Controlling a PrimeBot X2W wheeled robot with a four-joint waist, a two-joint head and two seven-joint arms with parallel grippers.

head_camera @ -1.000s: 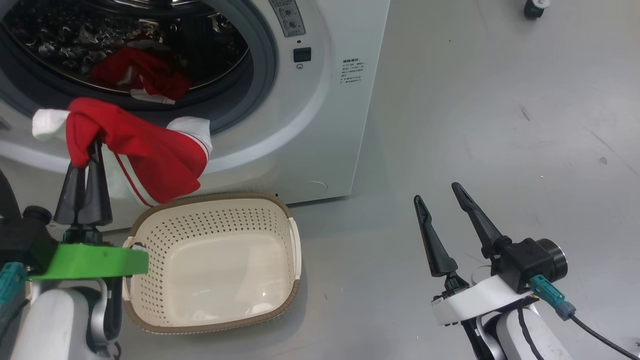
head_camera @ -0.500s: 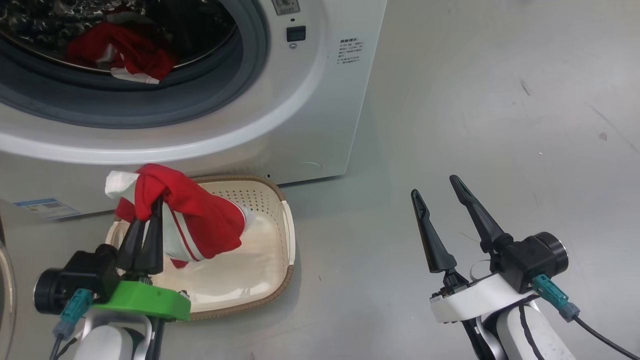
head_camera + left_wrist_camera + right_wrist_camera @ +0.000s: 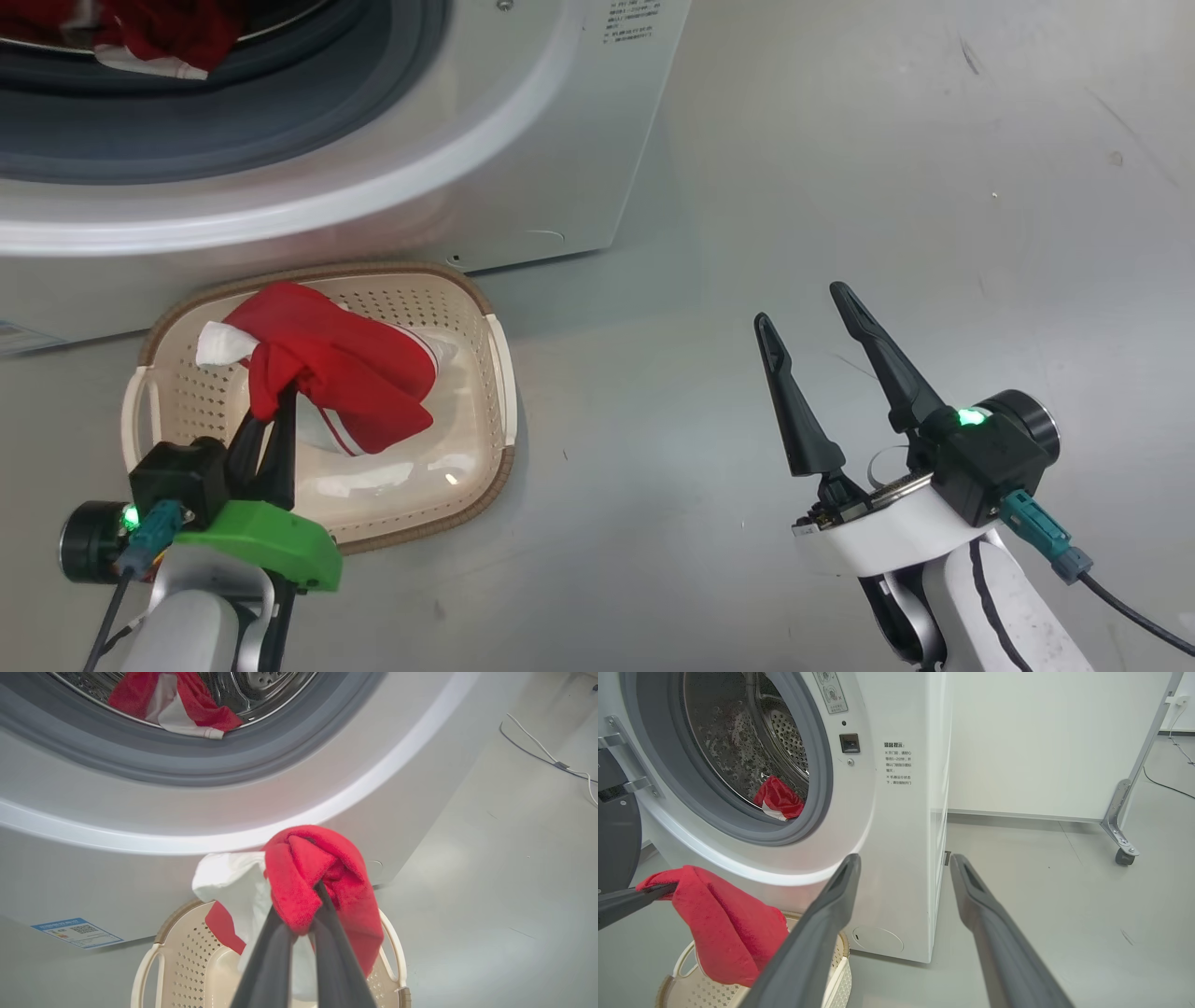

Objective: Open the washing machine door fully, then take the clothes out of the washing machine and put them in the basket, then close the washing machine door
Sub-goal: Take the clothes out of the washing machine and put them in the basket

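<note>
- While the left gripper (image 3: 283, 403) is clamping bright red-and-white fabric clothes (image 3: 355, 369) over a cream perforated plastic basket (image 3: 501, 373), the right gripper (image 3: 801, 306) is gaping.
- Smooth grey floor (image 3: 887, 168) is gleaming.

Bright, even, diffuse light from above; no hard shadows. Head view: washer (image 3: 523, 140) front smeared by motion blur; soft shadow right of basket (image 3: 502, 373) on floor (image 3: 840, 187); pale sheen across floor; small glint in basket bottom. Left wrist view: left tool (image 3: 303, 907) out of focus at bottom edge, clothes (image 3: 322, 868) sharp, washer front soft. Right wrist view: background crisp, right tool (image 3: 906, 858) blurred up close, sparkle on drum (image 3: 738, 742).
</note>
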